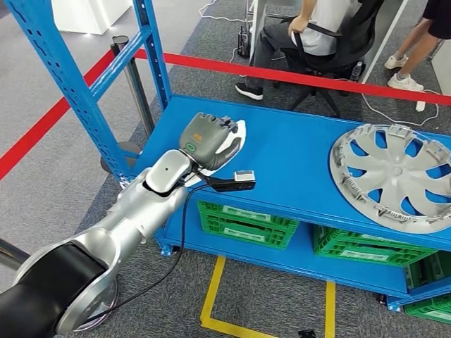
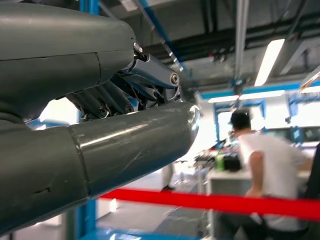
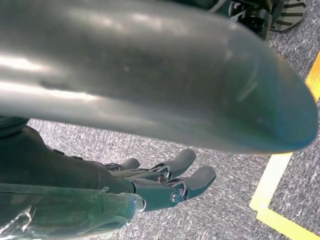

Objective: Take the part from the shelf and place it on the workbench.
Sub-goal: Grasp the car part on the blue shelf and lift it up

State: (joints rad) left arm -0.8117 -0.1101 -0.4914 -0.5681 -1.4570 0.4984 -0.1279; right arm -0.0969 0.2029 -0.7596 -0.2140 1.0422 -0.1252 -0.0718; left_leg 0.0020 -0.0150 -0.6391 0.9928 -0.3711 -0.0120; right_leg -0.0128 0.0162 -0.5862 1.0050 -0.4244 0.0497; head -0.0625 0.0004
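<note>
On the blue shelf board (image 1: 298,165), at its left end, lies a flat white part (image 1: 239,134). My left hand (image 1: 210,139) lies over it, fingers curled and thumb above the part, but it does not grip the part. In the left wrist view the left hand's (image 2: 124,115) fingers (image 2: 151,80) are bent in above the straight thumb. A silver wheel cover (image 1: 391,176) lies flat at the shelf's right end. My right hand (image 3: 166,180) hangs over the carpet, fingers straight and apart, holding nothing.
Blue uprights (image 1: 58,77) stand left of the shelf, with a red barrier tape (image 1: 298,74) behind. Green crates (image 1: 247,224) sit on the lower board. A person on an office chair (image 1: 330,35) sits beyond the tape. Yellow lines (image 1: 213,296) mark the floor.
</note>
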